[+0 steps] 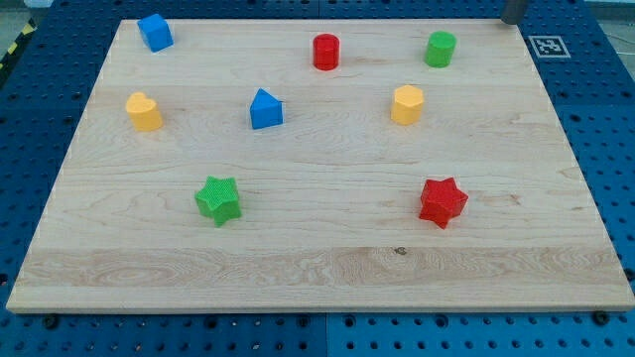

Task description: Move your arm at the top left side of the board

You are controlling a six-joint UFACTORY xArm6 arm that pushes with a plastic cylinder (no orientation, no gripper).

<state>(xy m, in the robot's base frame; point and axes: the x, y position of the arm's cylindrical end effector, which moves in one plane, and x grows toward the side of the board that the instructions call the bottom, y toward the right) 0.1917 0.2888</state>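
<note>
Rod end (516, 20) just pokes in at the view's top right corner; no jaws, the tip itself is in view, well clear of all blocks. Target is the top-left board (114, 45) area, beside the blue cube (155, 32). Blocks likely light and slide easily; route around them.

- A pale wooden board (327, 258) with fine lengthwise grain fills most of the view; a small dark knot sits near its bottom edge, right of the middle.
- Beneath and around it lies a blue perforated table top (605, 149), its round holes in regular rows, showing along every edge of the board.
- A white square marker with a black pattern (549, 46) lies just off the board's top right corner.
- Yellow-and-black hazard tape (14, 47) runs past the top left corner.
- Light is even, with soft short shadows.
</note>
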